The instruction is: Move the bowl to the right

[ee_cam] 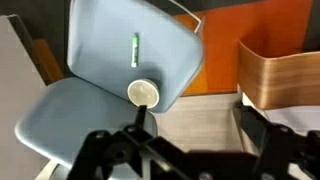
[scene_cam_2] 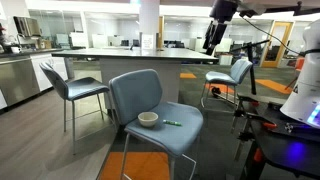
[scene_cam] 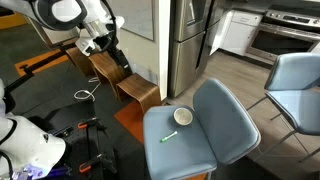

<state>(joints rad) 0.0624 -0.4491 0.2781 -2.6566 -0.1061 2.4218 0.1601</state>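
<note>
The small white-cream bowl sits on the seat of a blue-grey chair, near the seat's edge. It also shows in an exterior view and in the wrist view. A thin green marker lies on the seat beside it, also seen in the wrist view. My gripper hangs high above the scene, well away from the bowl, and shows in an exterior view. In the wrist view its two fingers are spread wide with nothing between them.
A curved wooden stool stands on the orange floor patch beside the chair. Other blue-grey chairs stand nearby, and a counter lies behind. Cables and robot equipment sit at one side.
</note>
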